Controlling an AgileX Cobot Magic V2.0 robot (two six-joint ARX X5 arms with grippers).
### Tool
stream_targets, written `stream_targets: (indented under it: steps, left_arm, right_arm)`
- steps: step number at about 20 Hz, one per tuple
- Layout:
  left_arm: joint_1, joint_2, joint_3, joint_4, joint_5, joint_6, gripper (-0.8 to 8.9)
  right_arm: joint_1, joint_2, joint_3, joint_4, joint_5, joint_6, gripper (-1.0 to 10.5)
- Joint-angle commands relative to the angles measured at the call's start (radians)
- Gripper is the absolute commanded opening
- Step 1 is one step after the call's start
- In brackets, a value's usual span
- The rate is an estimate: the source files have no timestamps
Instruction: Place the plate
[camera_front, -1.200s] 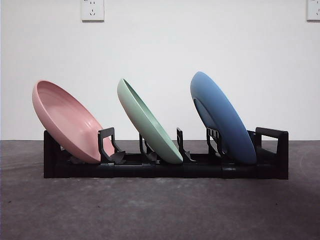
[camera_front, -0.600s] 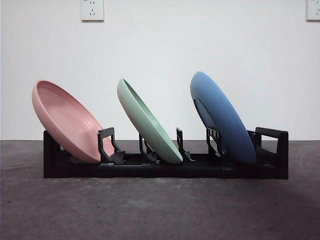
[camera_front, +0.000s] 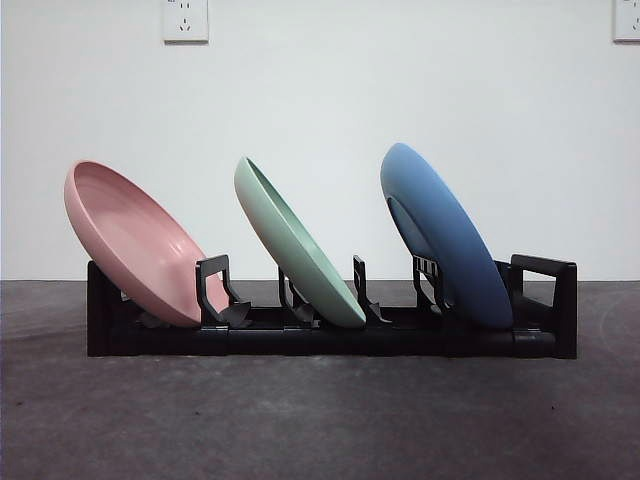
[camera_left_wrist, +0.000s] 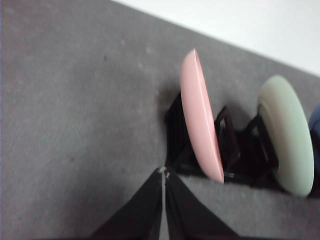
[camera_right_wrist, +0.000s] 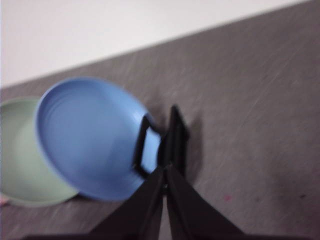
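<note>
A black dish rack (camera_front: 330, 335) stands on the dark table and holds three tilted plates: a pink plate (camera_front: 135, 240) at the left, a green plate (camera_front: 295, 240) in the middle and a blue plate (camera_front: 440, 235) at the right. No gripper shows in the front view. My left gripper (camera_left_wrist: 164, 173) is shut and empty, above the table beside the rack's pink plate (camera_left_wrist: 200, 115) end. My right gripper (camera_right_wrist: 165, 172) is shut and empty, above the table in front of the rack's end by the blue plate (camera_right_wrist: 90, 135).
A white wall with two power sockets (camera_front: 185, 20) rises behind the table. Grey table surface (camera_front: 320, 420) lies in front of the rack and to both sides of it.
Nothing on the table has moved.
</note>
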Motion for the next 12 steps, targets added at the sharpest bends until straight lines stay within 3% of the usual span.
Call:
stream_targets:
  steps: [1,5,12]
  left_arm:
    - [0.000,0.082,0.062,-0.049,0.024,0.051,0.10]
    - [-0.002,0.200,0.140,-0.151,0.055,0.096,0.10]
    - [-0.038,0.416,0.311,-0.359,0.082,0.216,0.11]
  right_arm:
    - [0.018,0.078,0.084,-0.059,-0.046,-0.034,0.1]
    - [0.055,0.185,0.193,-0.161,-0.055,-0.050,0.1]
    - [0.167,0.451,0.399,-0.368,-0.099,-0.154,0.1]
